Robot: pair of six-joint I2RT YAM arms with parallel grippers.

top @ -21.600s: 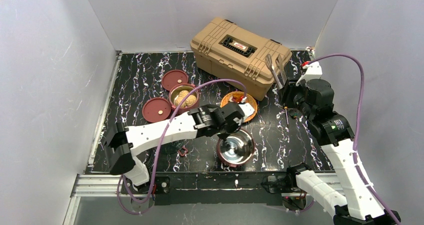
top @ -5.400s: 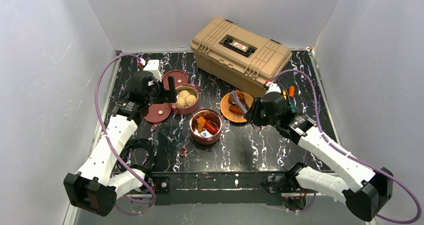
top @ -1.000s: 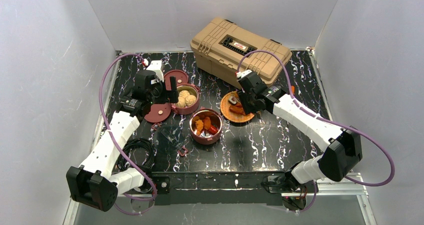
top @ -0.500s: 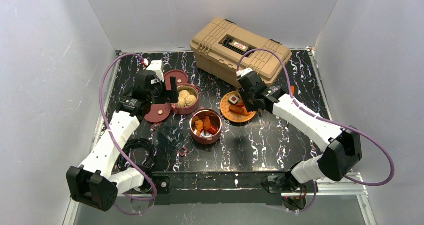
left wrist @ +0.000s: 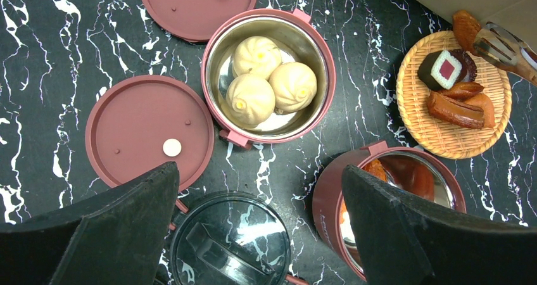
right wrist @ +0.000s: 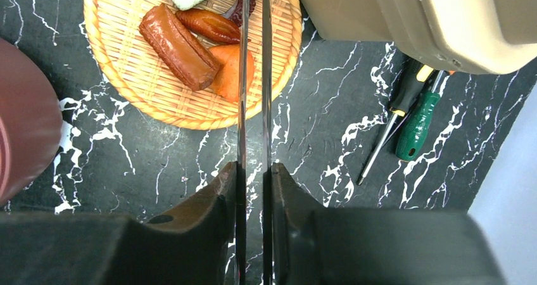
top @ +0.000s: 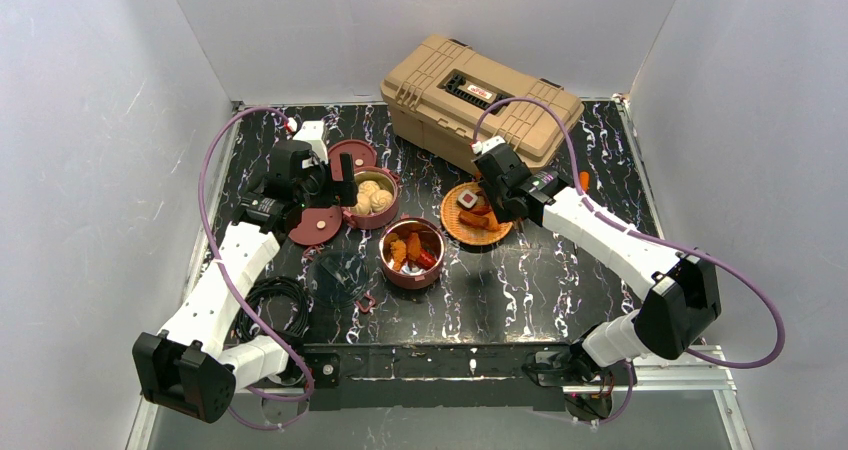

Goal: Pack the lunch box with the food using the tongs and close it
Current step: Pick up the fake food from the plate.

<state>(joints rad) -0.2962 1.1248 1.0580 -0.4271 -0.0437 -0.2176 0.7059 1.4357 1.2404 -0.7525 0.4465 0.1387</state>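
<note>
Right gripper (right wrist: pixel 253 183) clamps the tongs (right wrist: pixel 266 107), arms squeezed nearly together over the woven plate (right wrist: pixel 158 101); toolbox (right wrist: pixel 411 19) crowds the plate's far side, screwdrivers (right wrist: pixel 418 123) beside it; catch unclear

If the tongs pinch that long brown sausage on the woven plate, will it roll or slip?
It might roll: the sausage looks rounded, like a log. Its shiny skin hints it could slip between the thin tongs. The orange chunk right beside it and the ridged woven plate would probably stop it going far.
</note>
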